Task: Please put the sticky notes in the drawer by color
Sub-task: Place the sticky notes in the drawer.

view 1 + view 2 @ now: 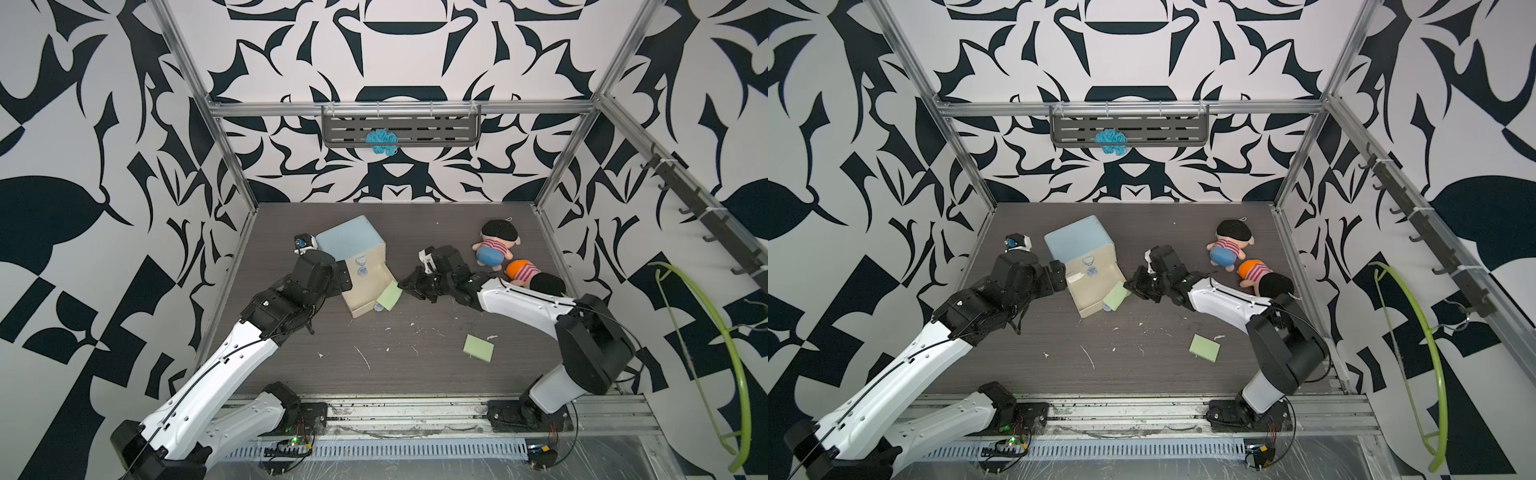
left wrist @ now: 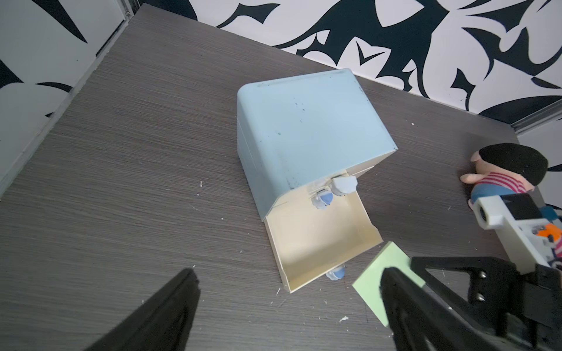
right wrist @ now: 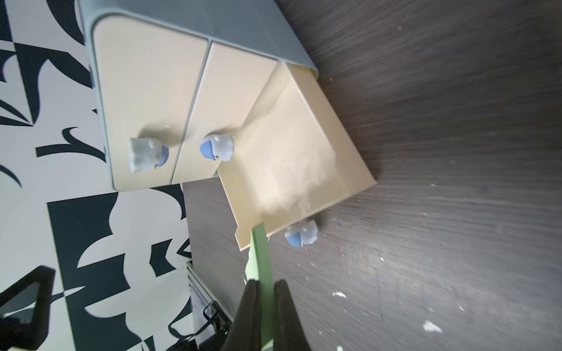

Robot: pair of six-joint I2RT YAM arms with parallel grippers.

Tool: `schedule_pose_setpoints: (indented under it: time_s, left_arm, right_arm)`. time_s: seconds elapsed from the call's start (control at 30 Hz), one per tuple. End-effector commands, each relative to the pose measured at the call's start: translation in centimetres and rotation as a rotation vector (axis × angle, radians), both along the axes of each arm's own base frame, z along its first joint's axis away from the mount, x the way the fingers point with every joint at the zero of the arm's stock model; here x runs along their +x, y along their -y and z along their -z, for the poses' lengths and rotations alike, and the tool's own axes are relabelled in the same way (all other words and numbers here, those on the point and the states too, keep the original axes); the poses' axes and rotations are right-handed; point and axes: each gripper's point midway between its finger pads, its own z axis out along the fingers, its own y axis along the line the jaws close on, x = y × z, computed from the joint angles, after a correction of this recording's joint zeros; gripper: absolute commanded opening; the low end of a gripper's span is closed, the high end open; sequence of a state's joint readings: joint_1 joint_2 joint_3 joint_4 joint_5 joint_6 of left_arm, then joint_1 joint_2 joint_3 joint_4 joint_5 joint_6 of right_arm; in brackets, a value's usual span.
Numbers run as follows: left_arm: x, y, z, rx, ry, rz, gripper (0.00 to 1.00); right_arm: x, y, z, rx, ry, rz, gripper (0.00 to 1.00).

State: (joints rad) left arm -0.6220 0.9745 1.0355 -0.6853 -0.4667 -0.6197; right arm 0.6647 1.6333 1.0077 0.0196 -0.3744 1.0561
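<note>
The drawer (image 1: 349,239) (image 1: 1079,241) is a pale blue chest whose bottom cream tray (image 2: 316,243) (image 3: 292,152) is pulled out and shows nothing inside. My right gripper (image 3: 267,288) (image 1: 409,286) is shut on a light green sticky-note pad (image 3: 261,255) (image 1: 390,296) (image 2: 377,273). The pad is held tilted at the tray's front corner, by its knob (image 3: 301,235). Another green pad (image 1: 479,350) (image 1: 1204,349) lies flat on the table nearer the front. My left gripper (image 2: 289,304) (image 1: 343,280) stands open beside the chest's left side, holding nothing.
Two plush dolls (image 1: 496,245) (image 1: 534,276) lie at the back right, close behind my right arm. A blue yarn tuft (image 1: 381,141) sits on the wall shelf (image 1: 436,124). A green hanger (image 1: 735,353) hangs on the right wall. White scraps (image 1: 361,355) dot the table.
</note>
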Motion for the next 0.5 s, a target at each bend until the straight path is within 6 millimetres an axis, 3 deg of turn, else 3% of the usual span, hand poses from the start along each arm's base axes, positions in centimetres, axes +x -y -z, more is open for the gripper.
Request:
schedule_pose_setpoints:
  time_s: [0.0,0.23,0.47]
  left_arm:
    - [-0.4,0.5,1.2,0.025,-0.049,0.06,0.99]
    - [-0.5,1.3,2.2,0.007,-0.064,0.098,0.99]
    - [-0.4,1.8,2.6,-0.001,-0.06,0.122,0.99]
  right_arm:
    - [2.2,-1.2,-0.8,-0.056,0.055,0.078,0.0]
    - [4.4,-4.8,0.0,-0.084,0.098,0.062,0.0]
    - [5.8,-5.9,1.4,-0.135,0.119,0.037,0.01]
